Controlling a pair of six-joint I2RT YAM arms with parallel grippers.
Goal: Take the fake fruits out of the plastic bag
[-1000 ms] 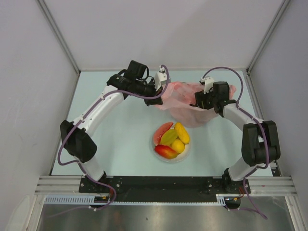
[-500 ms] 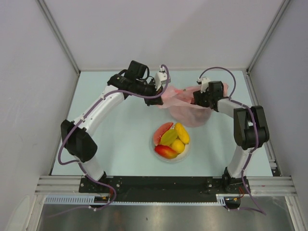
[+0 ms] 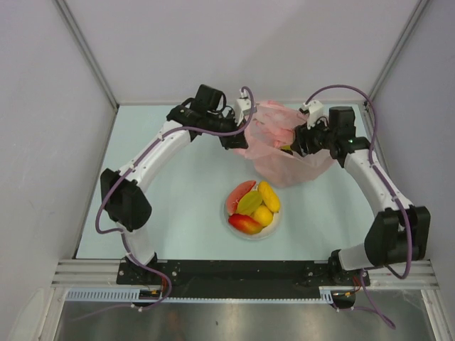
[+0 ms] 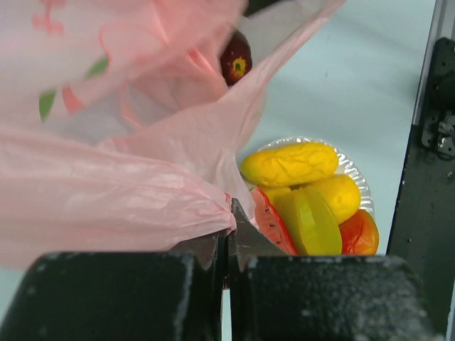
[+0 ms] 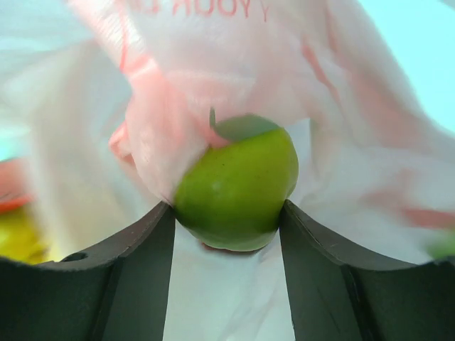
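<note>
At the counter's (image 3: 178, 199) far side sits the pink plastic bag (image 3: 281, 153), worked from both sides. Left wrist: the left end effector (image 4: 227, 245) pinches its film, holding the mouth up. Right wrist: the right end effector (image 5: 227, 213) clamps a green fruit (image 5: 238, 185), probably the pear, inside.

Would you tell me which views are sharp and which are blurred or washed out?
Top external: sharp, evenly lit. Left wrist: plastic bag near the lens is soft, yellow fruit beyond crisper. Right wrist: green fruit fairly sharp, bag washed out.
</note>
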